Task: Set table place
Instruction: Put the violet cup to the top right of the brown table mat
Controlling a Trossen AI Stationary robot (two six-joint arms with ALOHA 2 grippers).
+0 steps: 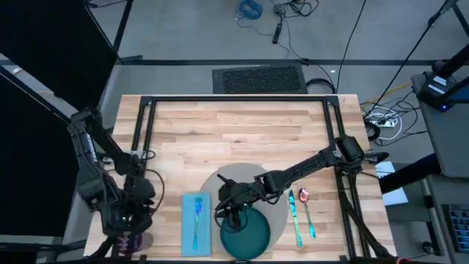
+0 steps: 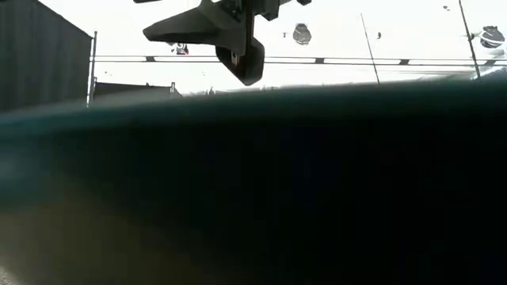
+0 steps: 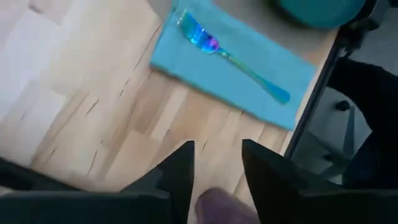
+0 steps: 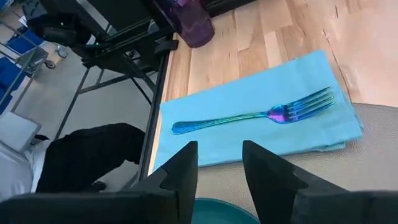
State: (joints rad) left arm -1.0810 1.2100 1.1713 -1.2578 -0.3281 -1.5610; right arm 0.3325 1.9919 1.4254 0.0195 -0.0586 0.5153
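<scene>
Down at the near edge of the surface (image 1: 242, 125) the place setting looks mostly laid out: grey mat (image 1: 220, 183), teal plate (image 1: 246, 233) on its near side, blue napkin (image 1: 196, 224) just left of the mat with the fork (image 1: 196, 217) lying on it, and a knife (image 1: 294, 214) and spoon (image 1: 306, 213) on the bare wood to the right of the mat.

Right hand (image 1: 231, 216) hangs just over the plate's far-left rim, fingers spread with nothing between them as far as the wrist cam shows. Left hand (image 1: 134, 238) sits at the near-left corner with the purple cup (image 1: 136, 240) right at its fingertips. Its fingers (image 3: 177, 177) look apart and the cup shows in the gap, but I can't tell if it's actually pinched or just sitting there.

What worries me:
- That cup is really close to the edge of the surface. A sloppy grasp or a nudge could tip it over the side.
- The plate hangs near the front edge too, so if the right hand drags while pulling away it could shove it off the mat.
- Carrying the cup across could snag the napkin and knock the fork askew.
</scene>
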